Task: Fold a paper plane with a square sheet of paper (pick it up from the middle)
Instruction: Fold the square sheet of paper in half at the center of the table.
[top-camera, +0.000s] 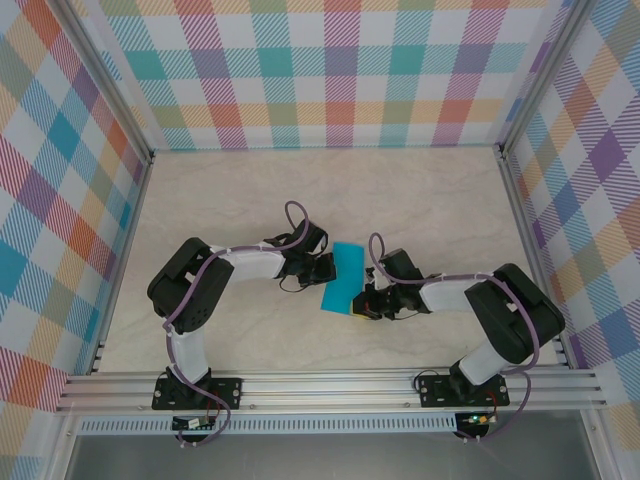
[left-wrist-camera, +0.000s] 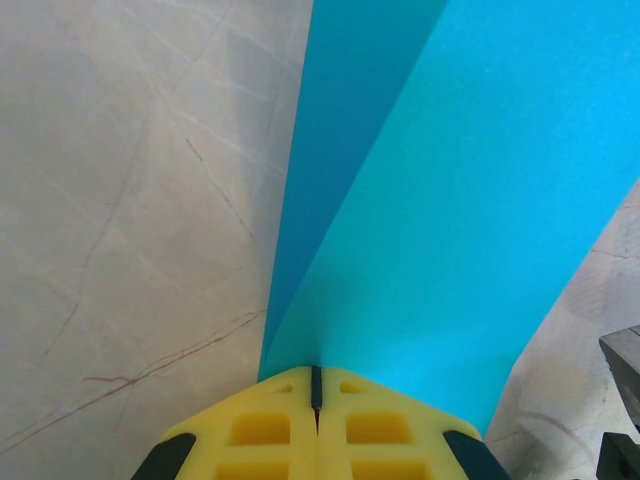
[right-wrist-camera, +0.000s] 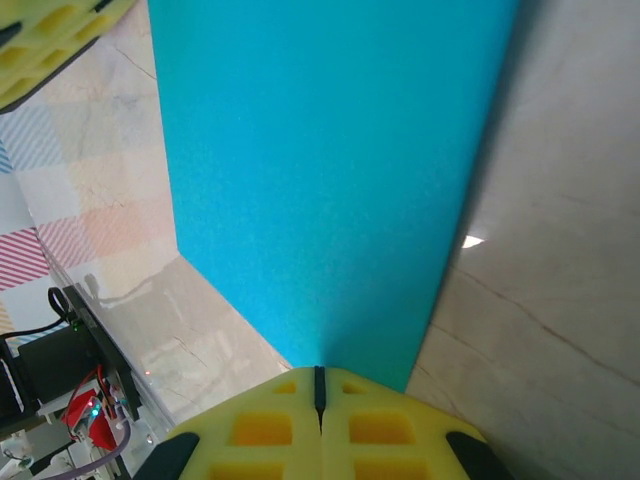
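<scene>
Both arms meet at mid-worktop (top-camera: 420, 200). The square sheet of paper (top-camera: 344, 276) sits between them, touching both.

Left gripper (top-camera: 324, 270): yellow fingers pressed together with no gap at the seam. In the left wrist view the teal paper (left-wrist-camera: 450, 200) fans straight out from the fingertips of this gripper (left-wrist-camera: 316, 374), so it is clamped on the sheet's edge.

Right gripper (top-camera: 363, 301): same state. The right wrist view has its fingers closed tip to tip (right-wrist-camera: 320, 374), with the sheet (right-wrist-camera: 320, 170) rising directly from the pinch. A yellow finger of the left arm (right-wrist-camera: 50, 40) shows past the far corner.

Key relation: from above, the paper is longer than wide. Its long axis runs far-to-near, with the near end leaning a little left. The left arm holds the left long edge and the right arm holds near the near-right end. Neither is nearer, since both are in contact from opposite sides. Any next crease or lift probably depends on the two moving together, otherwise the sheet skews or tears.

Materials:
- Paper is thin, matte, plain teal and unmarked, with straight edges.
- The left wrist view shows a darker band beside the lighter panel, which is likely a second layer or a turned face along a fold. No dart shape or sharp nose yet, so folding looks early.
- Fingers are moulded yellow blocks with recessed pockets.
- Worktop is pale with a marble pattern, slightly glossy, with thin veins.
- Whether the sheet is fully clear of the surface cannot be told.
</scene>
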